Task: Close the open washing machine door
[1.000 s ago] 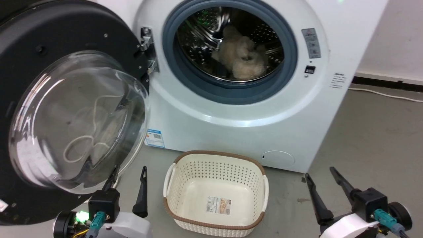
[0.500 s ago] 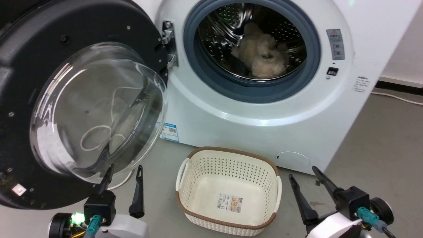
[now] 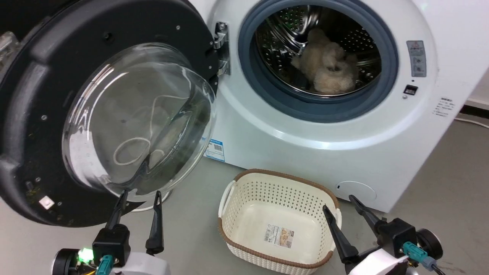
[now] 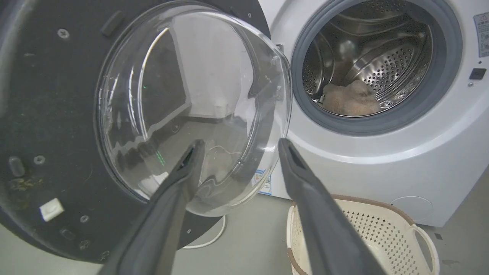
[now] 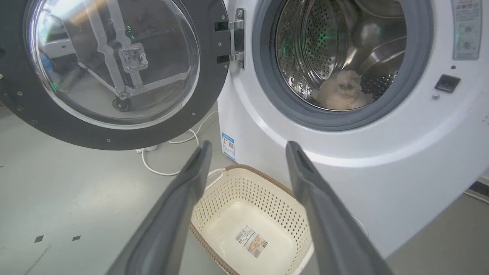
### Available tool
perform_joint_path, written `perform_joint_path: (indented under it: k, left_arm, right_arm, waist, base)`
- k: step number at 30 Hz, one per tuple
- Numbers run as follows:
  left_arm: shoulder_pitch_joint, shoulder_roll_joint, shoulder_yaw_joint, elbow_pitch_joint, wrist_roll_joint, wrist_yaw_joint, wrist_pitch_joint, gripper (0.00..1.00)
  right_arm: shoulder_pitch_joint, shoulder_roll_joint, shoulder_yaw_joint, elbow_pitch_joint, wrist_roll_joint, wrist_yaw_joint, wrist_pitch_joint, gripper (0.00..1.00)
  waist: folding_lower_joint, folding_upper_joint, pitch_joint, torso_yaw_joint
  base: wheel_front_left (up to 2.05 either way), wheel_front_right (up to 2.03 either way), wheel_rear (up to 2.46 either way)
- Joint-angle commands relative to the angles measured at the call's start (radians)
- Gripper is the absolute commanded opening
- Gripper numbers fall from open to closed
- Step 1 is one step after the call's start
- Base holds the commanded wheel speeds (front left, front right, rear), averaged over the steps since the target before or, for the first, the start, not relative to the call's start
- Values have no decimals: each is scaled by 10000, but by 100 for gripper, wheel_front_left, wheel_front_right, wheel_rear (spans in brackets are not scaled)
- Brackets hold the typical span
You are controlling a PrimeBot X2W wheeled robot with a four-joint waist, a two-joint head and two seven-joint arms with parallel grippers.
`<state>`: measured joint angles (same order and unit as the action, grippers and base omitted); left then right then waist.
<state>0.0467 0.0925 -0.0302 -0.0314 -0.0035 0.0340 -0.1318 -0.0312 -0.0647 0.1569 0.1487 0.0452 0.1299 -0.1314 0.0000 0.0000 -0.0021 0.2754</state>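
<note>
Standing wide open on its hinge (image 3: 221, 47) at the left of the drum mouth, the washing machine door (image 3: 110, 114) shows its glass bowl bulging toward the robot. In the head view its lower edge lies just past the fingertips of the left end effector (image 3: 141, 193), whose two fingers are spread apart and hold nothing. The right end effector (image 3: 338, 202), its two fingers likewise spread and empty, sits low at the right, beside the rim of one cream basket (image 3: 279, 175). The basket stands on the floor (image 3: 191, 229) in front of the one washing machine (image 3: 305, 141). Bare grey floor lies open between door and basket. One fluffy beige item (image 3: 326, 68) lies in the drum. One white cable (image 5: 168, 175) trails under the door.
</note>
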Motion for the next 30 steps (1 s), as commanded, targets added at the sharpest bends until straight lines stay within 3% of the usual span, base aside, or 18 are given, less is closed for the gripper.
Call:
perform_joint_path:
  k: [1, 15, 16, 17, 18, 23, 30]
  left_arm:
    - [142, 65, -20, -61, -74, 63, -97, 100]
    - [224, 133, -24, -134, -108, 161, -432, 100]
    - [233, 135, -21, -128, -121, 157, -453, 49]
    - [244, 135, -18, -116, -144, 146, -474, 8]
    - [248, 128, -10, -114, -185, 123, -495, 0]
    - [-20, 17, 932, -1244, -860, -61, -640, 0]
    - [-1024, 517, 2751, -1862, -1723, -586, -787, 0]
  right_arm:
    - [-151, -65, 66, 64, 75, 4, -106, 100]
    - [-173, -97, 461, 414, 171, 5, -440, 100]
    - [-172, -103, 487, 437, 180, 5, -460, 100]
    - [-173, -108, 512, 460, 189, 5, -481, 100]
    - [-173, -111, 535, 483, 198, 5, -502, 100]
    - [-104, -98, 554, 587, 237, 6, -647, 100]
    - [56, -77, 414, 589, 164, 6, -793, 100]
  waist:
    - [0, 0, 2, 68]
    - [0, 0, 54, 774]
    - [0, 0, 55, 817]
    - [0, 0, 55, 859]
    - [0, 0, 54, 901]
    - [0, 0, 16, 1178]
    - [0, 0, 32, 1418]
  base:
    - [0, 0, 0]
    - [0, 0, 0]
    - [0, 0, 0]
    - [0, 0, 0]
    - [0, 0, 0]
    - [0, 0, 0]
    - [0, 0, 0]
